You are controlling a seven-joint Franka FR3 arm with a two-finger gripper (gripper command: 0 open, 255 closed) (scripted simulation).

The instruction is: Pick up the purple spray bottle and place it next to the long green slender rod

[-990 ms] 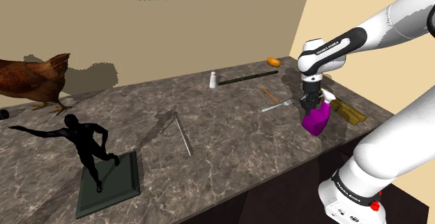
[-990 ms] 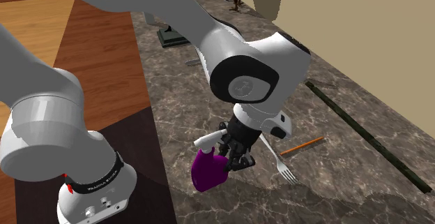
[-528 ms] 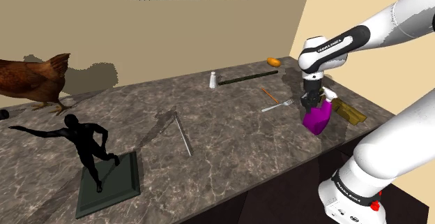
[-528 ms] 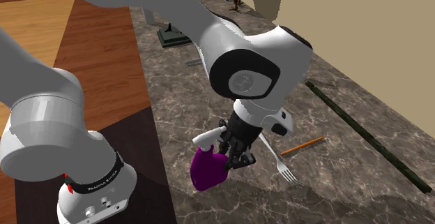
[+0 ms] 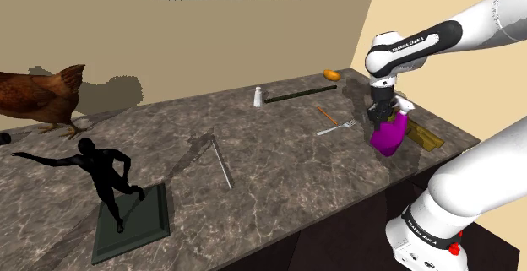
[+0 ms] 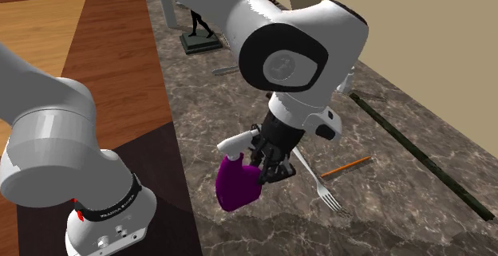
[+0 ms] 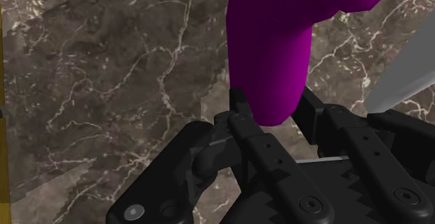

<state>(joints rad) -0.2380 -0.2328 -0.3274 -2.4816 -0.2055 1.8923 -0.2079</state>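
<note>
This is a room in a home, most likely a kitchen or a dining corner; a long countertop (image 5: 279,143) of dark, white-veined marble runs along plain beige walls (image 5: 211,41), as a fitted kitchen counter does; beside it, in the second exterior view, lies a floor of warm brown wooden boards (image 6: 72,71); tableware lies on the stone: a metal fork (image 5: 336,128), a small white shaker (image 5: 258,97) and an orange fruit (image 5: 332,74) by the wall; household ornaments stand there too: a brown hen figure (image 5: 38,96) and a black statuette (image 5: 105,172) of a striding man on a dark square base (image 5: 135,223).
</note>
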